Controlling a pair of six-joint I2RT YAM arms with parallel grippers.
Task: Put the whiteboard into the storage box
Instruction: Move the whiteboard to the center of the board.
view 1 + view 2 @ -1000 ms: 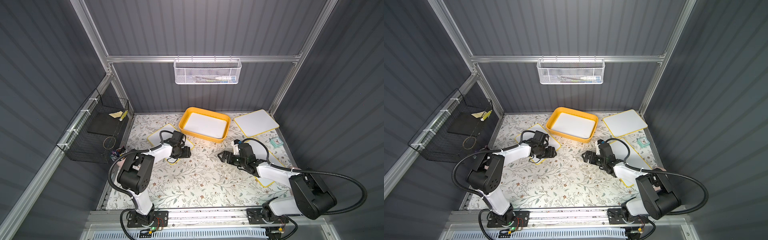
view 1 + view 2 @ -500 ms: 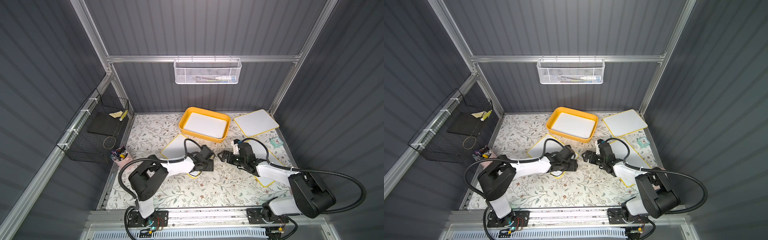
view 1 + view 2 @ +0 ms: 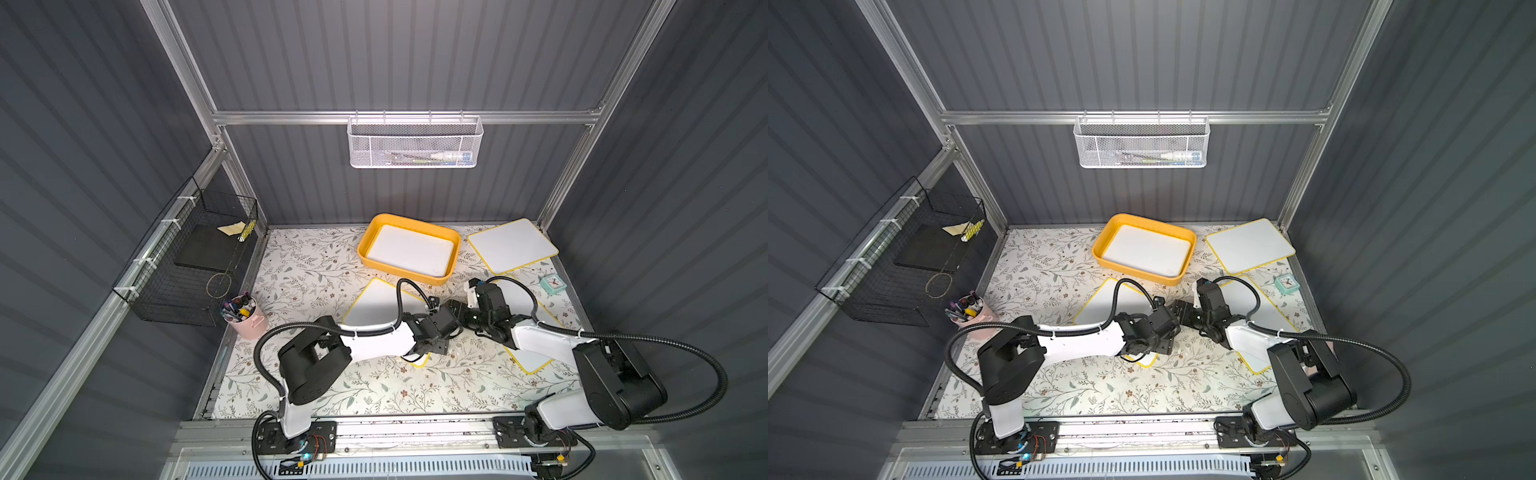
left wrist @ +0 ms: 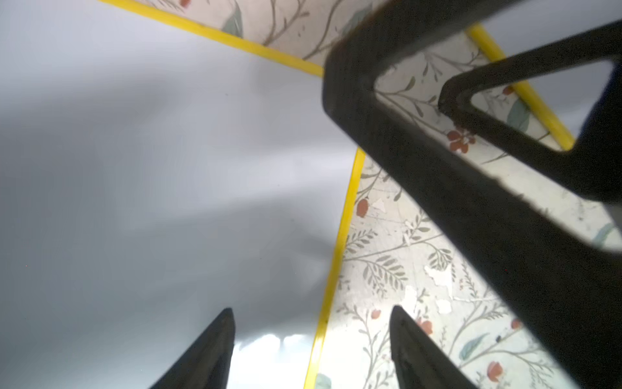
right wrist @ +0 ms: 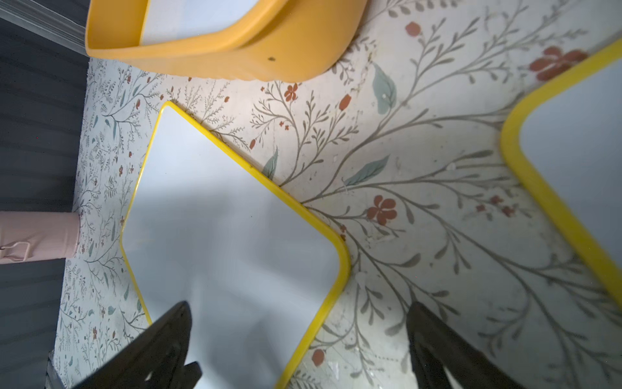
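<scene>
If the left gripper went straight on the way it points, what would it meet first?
Probably the centre whiteboard, near its right edge, though depth is unclear.

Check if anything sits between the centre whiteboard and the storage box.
Nothing visible does: only a strip of mat separates the centre whiteboard from the storage box. A second whiteboard already lies flat in the box, so the next one would probably land on top of it.
</scene>
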